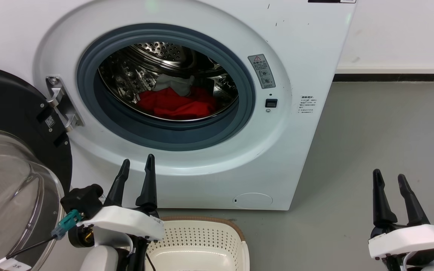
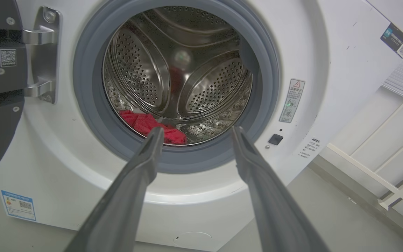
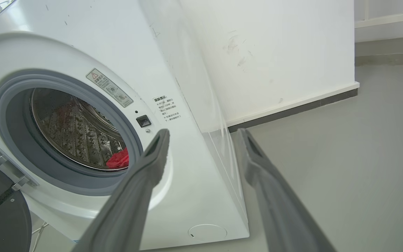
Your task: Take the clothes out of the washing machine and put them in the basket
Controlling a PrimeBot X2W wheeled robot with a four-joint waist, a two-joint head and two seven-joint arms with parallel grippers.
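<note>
The white washing machine (image 1: pixel 307 49) stands with its door swung open to the left. Inside the steel drum lie the clothes (image 1: pixel 177 103): a bright red heap with a pale grey-white piece on top. The red cloth (image 2: pixel 145 124) also shows at the drum's front lip, and a red scrap (image 3: pixel 119 160) peeks past the grey seal. My left gripper (image 1: pixel 138 162) is open and empty, below the porthole and above the basket (image 1: pixel 202 233). My right gripper (image 1: pixel 389 177) is open and empty over the floor, right of the machine.
The black-framed glass door (image 1: pixel 9 162) juts out at the left, close to my left arm. Grey floor (image 1: pixel 382 124) stretches to the right of the machine, up to a white wall with a dark skirting (image 1: pixel 390 77).
</note>
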